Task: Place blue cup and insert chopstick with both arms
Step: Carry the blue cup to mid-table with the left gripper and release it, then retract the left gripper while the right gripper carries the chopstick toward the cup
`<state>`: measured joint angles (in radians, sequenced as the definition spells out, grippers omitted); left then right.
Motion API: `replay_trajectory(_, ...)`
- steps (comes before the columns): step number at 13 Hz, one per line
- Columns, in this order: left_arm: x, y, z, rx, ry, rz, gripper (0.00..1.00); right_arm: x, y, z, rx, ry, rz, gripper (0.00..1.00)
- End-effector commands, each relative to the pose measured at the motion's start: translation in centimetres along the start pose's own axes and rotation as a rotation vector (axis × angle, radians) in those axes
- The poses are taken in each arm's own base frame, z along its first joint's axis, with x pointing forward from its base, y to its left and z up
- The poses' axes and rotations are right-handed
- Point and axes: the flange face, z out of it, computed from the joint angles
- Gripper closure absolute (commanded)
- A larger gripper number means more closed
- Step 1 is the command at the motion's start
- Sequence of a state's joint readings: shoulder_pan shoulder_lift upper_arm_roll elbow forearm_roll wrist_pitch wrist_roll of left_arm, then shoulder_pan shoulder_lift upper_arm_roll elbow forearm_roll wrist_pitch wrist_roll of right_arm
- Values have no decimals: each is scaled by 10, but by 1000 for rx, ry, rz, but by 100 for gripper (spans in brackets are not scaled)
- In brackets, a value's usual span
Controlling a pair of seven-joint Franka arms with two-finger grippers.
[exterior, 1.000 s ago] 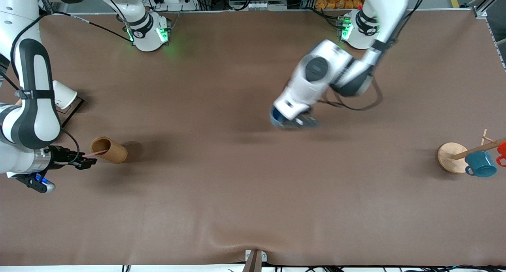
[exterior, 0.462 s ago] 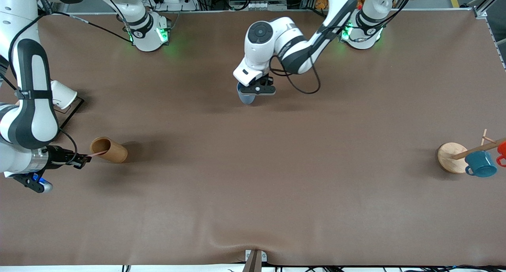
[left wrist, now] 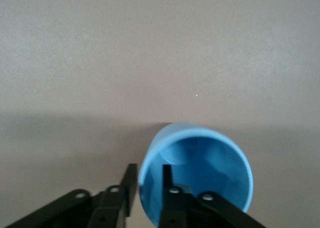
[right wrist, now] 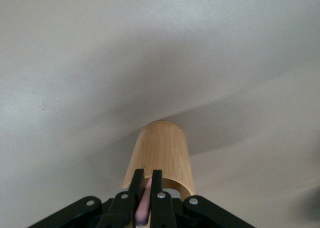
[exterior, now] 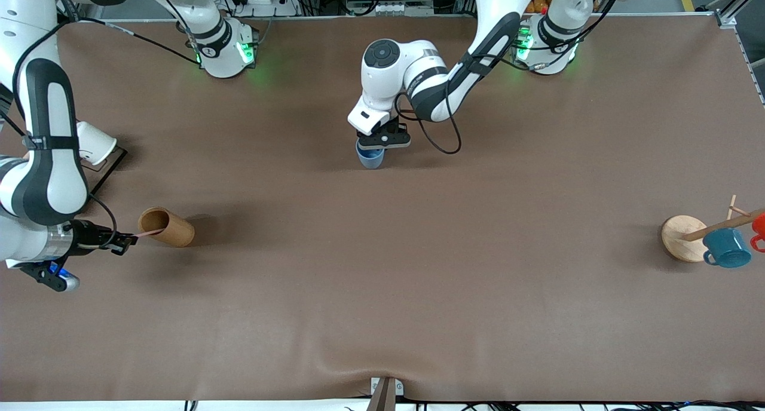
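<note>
The blue cup (exterior: 370, 158) stands upright at mid-table, toward the robots' side. My left gripper (exterior: 383, 141) is opening at its rim. In the left wrist view, one finger (left wrist: 167, 180) is inside the cup (left wrist: 210, 163) and the other is outside, letting go of the wall (left wrist: 149, 182). The cup's base touches the table. My right gripper (exterior: 124, 242), at the right arm's end, is shut on the pale-pink chopstick (exterior: 145, 233). Its tip is in the mouth of the brown cylinder holder (exterior: 170, 228). The right wrist view shows the gripper (right wrist: 146, 183), chopstick (right wrist: 144, 206) and holder (right wrist: 161, 155).
A wooden mug stand (exterior: 683, 238) at the left arm's end carries a teal mug (exterior: 727, 248) and a red mug (exterior: 759, 226). A white object on a black frame (exterior: 95, 143) sits beside the right arm. A metal clamp (exterior: 385, 390) is at the table's front edge.
My left arm has swung the blue cup from mid-table toward the robots' side and lowered it upright. My right gripper and the chopstick have barely moved.
</note>
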<state>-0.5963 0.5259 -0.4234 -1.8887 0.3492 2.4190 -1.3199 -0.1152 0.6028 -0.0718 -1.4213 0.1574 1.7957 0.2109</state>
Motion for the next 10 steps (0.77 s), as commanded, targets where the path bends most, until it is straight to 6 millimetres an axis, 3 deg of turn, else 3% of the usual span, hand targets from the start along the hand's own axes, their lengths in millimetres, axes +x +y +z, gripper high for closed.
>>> replay_trajectory(1, 20, 6, -40, 37, 43, -48, 0, -10, -3, -32, 29, 9, -13, 100)
replay_trajectory(4, 37, 5, -145, 60, 18, -147, 0, -32, -6, -84, 40, 69, -93, 100)
replay_trajectory(6, 66, -18, -211, 88, 41, -180, 0, -48, -8, -122, 46, 127, -194, 100)
replay_trajectory(8, 116, -59, -264, 102, 67, -238, 0, -66, -22, -149, 51, 169, -273, 100)
replay_trajectory(10, 180, -129, -301, 82, 73, -267, 0, -94, -64, -167, 37, 203, -391, 100)
